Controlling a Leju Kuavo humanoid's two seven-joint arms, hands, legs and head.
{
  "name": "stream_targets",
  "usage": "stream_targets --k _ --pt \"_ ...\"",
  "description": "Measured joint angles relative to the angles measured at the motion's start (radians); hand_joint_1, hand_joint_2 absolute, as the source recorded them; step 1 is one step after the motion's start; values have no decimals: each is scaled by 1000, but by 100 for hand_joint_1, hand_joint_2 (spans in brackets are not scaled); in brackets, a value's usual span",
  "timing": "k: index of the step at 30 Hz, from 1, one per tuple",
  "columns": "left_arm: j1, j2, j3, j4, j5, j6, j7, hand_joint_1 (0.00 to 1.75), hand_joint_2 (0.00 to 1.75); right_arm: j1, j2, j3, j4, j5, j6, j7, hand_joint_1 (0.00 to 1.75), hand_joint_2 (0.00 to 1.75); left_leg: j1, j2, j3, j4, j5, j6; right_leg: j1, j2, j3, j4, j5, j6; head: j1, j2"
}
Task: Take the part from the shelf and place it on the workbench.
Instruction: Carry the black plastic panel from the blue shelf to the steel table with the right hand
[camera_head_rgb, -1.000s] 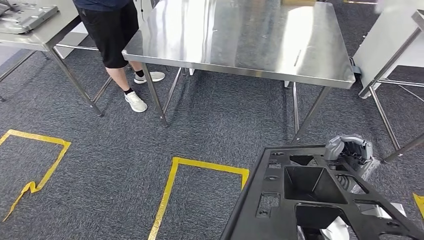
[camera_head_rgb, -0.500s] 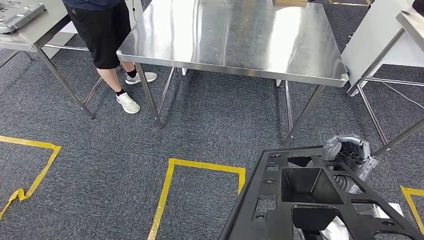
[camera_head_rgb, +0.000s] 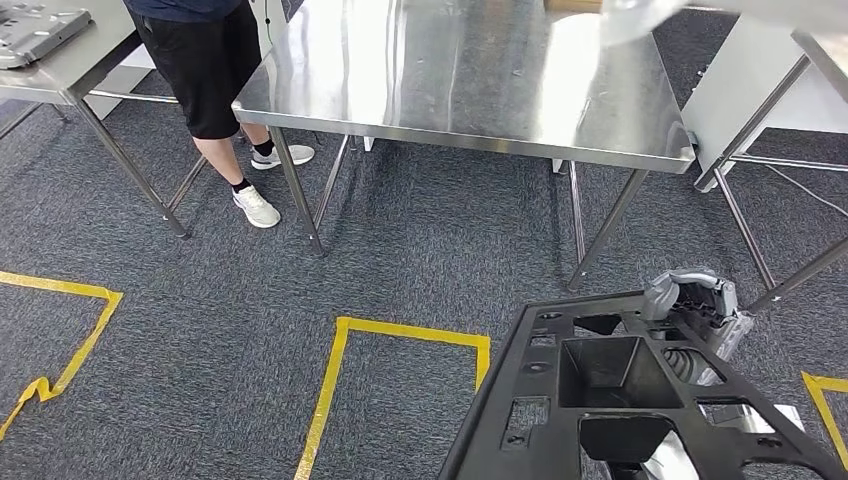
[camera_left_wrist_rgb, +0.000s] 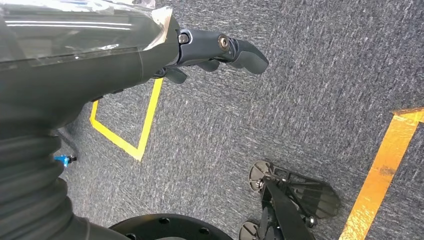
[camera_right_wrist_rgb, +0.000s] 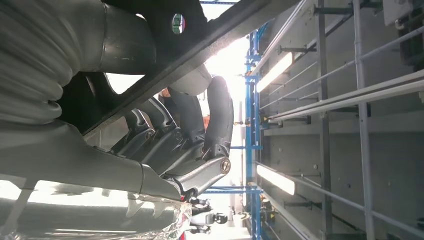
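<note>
The right hand gripped the far edge of the black part, its fingers curled over the rim, and held the part low above the carpet, well short of the steel workbench. The left hand hung over the carpet holding nothing, fingers loosely extended. A person stood at the workbench's near left corner.
</note>
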Motion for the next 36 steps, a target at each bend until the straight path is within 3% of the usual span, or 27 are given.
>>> stream_targets --k 14,19,23,25,27,29,31,32,34,35,36 --pt "0 0 1 0 1 1 0 0 175 0 6 -2 0 14 11 4 175 175 2 0 0 0 0 0 1 0 0 0 0 0 0 0" --pt "0 0 3 -1 1 3 1 0 175 0 12 -2 0 17 14 6 175 175 -2 0 -2 3 -1 2 -5 0 0 -1 2 4 0 0" --pt "0 1 4 -2 2 5 2 0 175 0 15 -2 0 20 15 6 175 175 -8 0 -2 2 -1 11 -12 0 0 -4 4 14 -1 0" --pt "-1 -1 4 -4 3 8 2 0 175 0 16 -3 0 21 15 6 175 175 -2 3 3 -10 7 22 -12 -3 -6 5 -1 19 0 0" --pt "-1 -2 4 -5 3 12 2 0 175 -2 17 -4 0 23 15 7 175 175 6 8 9 -23 15 32 -11 -12 -40 73 -35 15 5 0" --pt "-1 -4 4 -6 3 14 2 0 175 -3 17 -5 1 24 16 7 175 175 6 12 9 -24 16 34 -13 -18 -105 207 -89 10 11 0" --pt "-1 -6 5 -6 3 14 2 0 175 0 17 -6 2 24 17 7 175 175 7 15 8 -23 14 31 -17 -20 -144 285 -109 19 13 0" --pt "-1 -6 5 -6 4 14 2 0 175 1 17 -6 2 24 18 7 175 175 10 15 10 -23 12 27 -20 -22 -134 267 -96 28 13 0" --pt "-1 -6 5 -6 5 14 2 0 175 0 17 -6 2 25 20 7 175 175 15 15 16 -20 5 15 -27 -32 -63 130 -44 51 15 0" --pt "-1 -6 6 -7 5 15 2 0 175 0 17 -6 3 26 21 7 175 175 16 15 17 -17 1 6 -27 -35 -28 65 -25 56 18 0" --pt "-1 -6 6 -8 6 15 2 0 175 -1 18 -6 3 26 21 8 175 175 15 15 18 -14 -3 -3 -26 -36 -5 23 -15 52 20 0"
